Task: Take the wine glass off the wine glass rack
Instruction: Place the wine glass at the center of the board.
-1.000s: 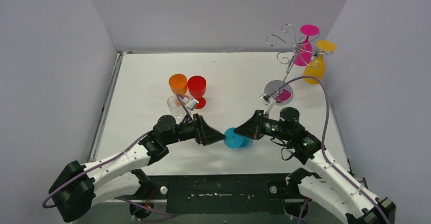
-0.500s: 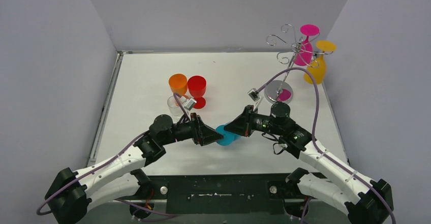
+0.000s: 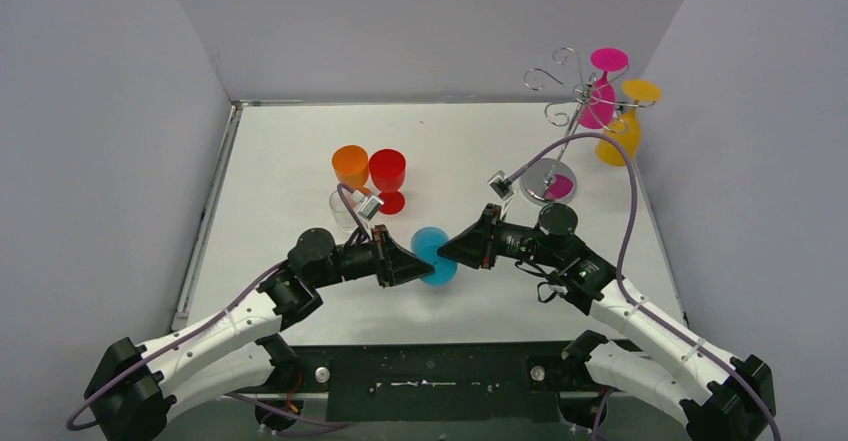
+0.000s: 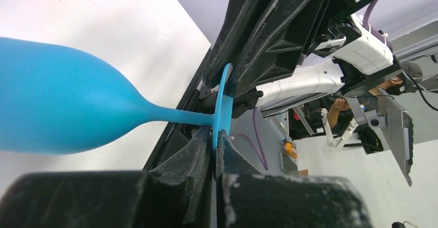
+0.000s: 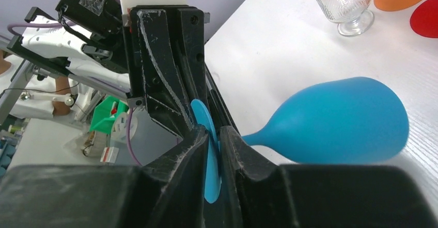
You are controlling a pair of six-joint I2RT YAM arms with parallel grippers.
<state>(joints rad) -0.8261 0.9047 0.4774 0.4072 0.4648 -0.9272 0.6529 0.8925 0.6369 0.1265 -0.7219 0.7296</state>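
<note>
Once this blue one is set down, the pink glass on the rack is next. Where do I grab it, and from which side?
Probably the bowl of the pink glass, coming in from the near side. It hangs upside down with its foot disc on top, caught in the hooks of the rack, so only the bowl hangs free. The yellow glass crowds its right side.

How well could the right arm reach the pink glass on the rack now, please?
Probably not yet: the right claw is occupied with the blue glass; the way to the rack looks free.
</note>
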